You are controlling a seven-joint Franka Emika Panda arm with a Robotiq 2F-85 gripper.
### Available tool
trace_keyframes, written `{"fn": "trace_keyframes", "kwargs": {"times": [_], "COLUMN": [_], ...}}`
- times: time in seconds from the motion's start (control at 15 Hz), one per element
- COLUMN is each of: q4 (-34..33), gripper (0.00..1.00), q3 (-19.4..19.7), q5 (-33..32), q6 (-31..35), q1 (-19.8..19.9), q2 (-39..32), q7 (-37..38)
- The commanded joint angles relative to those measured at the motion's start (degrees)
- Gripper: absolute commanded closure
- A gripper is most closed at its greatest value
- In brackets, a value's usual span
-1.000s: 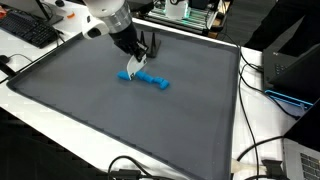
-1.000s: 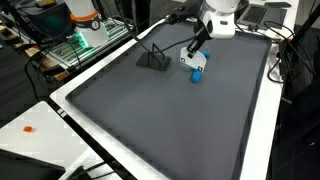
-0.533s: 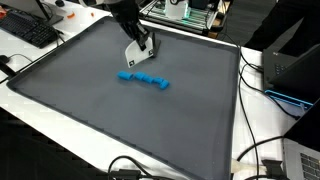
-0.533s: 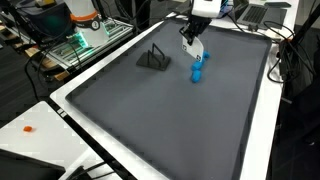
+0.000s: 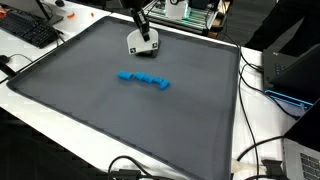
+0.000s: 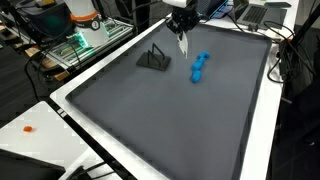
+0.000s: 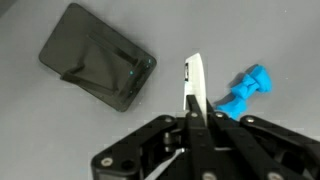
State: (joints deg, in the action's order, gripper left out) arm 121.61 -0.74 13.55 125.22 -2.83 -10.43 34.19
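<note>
High over the table [image 6: 160, 110], the jaws sit pressed together, a thin white piece between them (wrist view shows it plainly), blue toy [image 7: 247, 90] and dark stand [image 7: 97, 62] below.

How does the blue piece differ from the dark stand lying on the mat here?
The blue piece is brightly coloured; the dark stand is near black. The blue piece is a slim, lumpy bar lying flat, while the dark stand is a broad rectangular plate with a raised prop. In the wrist view the blue piece lies right of the gripper, the dark stand left. Both rest on the grey mat, untouched by the gripper.
</note>
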Motion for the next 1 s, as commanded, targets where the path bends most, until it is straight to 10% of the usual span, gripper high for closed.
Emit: {"fn": "trace_keyframes", "kwargs": {"times": [0.0,0.93], "q4": [6.4,17.1], "gripper": [0.99,0.99], "q3": [0.3,0.4], "q5": [2.7,9.0], "q6": [3.3,13.8], "q1": [-0.2,1.1], "q2": [4.1,6.9], "q7": [4.2,10.0]}}
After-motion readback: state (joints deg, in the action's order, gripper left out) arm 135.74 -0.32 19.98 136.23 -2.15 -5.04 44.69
